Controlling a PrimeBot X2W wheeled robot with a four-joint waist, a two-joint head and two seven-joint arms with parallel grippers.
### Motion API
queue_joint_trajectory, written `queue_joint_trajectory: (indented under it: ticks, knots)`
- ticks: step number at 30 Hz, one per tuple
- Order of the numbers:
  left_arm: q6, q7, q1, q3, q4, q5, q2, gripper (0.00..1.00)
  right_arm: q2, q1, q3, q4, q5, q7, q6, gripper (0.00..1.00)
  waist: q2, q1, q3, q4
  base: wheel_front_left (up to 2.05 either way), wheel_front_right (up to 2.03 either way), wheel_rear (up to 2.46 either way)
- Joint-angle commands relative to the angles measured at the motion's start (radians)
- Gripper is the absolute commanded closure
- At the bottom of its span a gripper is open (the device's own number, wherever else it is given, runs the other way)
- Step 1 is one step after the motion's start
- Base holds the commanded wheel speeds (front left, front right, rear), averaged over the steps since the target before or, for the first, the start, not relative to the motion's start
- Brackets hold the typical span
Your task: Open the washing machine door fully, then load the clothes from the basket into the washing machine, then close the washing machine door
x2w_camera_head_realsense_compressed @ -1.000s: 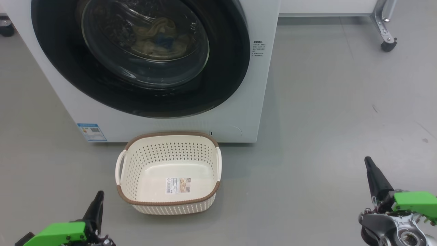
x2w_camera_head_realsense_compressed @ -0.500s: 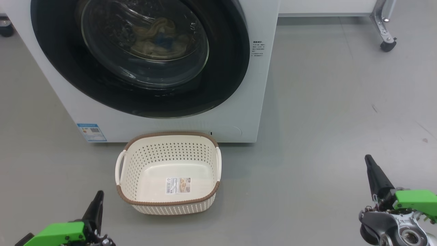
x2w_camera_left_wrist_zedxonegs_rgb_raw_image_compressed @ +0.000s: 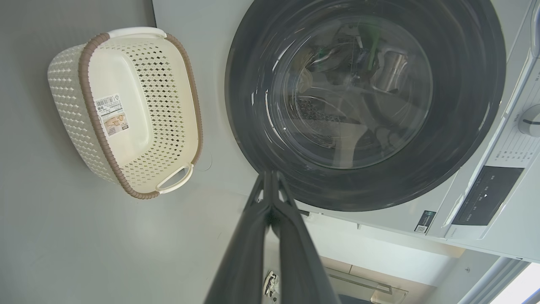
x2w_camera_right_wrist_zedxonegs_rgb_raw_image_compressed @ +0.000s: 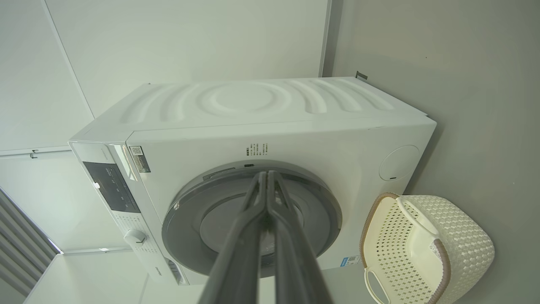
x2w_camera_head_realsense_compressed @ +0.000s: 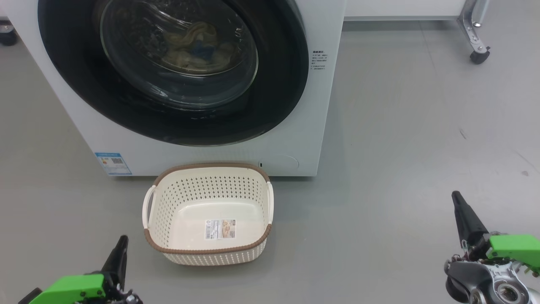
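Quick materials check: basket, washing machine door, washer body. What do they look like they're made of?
basket: moulded plastic by the look, matte cream, punched holes; brown rim woven-look, probably plastic too.
washing machine door: glossy black rim, plastic or coated, cannot tell; clear bulging centre, likely glass, shows reflections.
washing machine: smooth white panels, likely painted metal.

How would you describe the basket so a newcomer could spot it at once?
Start at the big white washing machine with its round black door shut. On the grey floor right in front of it sits the basket. It is cream perforated plastic with a brown rim, white side handles and a label inside.
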State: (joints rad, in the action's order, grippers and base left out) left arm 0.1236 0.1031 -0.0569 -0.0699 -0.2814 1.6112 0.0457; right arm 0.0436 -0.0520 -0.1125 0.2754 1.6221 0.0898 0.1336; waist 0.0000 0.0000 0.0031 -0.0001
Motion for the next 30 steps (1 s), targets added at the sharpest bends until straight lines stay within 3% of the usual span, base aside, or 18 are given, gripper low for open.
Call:
queue_joint_trajectory:
  ticks: [1,30]
  knots:
    - [0.007,0.006,-0.051,-0.039,0.036,0.001,0.009,1.0,0.019,-0.054,0.015,-0.032,0.0,0.01,-0.003,1.0,0.0,0.0,0.0,0.0,0.0,0.0,0.0]
    - [0.007,0.008,-0.051,-0.041,0.036,0.0,0.007,1.0,0.015,-0.055,0.009,-0.031,-0.005,0.015,-0.003,1.0,0.0,0.0,0.0,0.0,0.0,0.0,0.0]
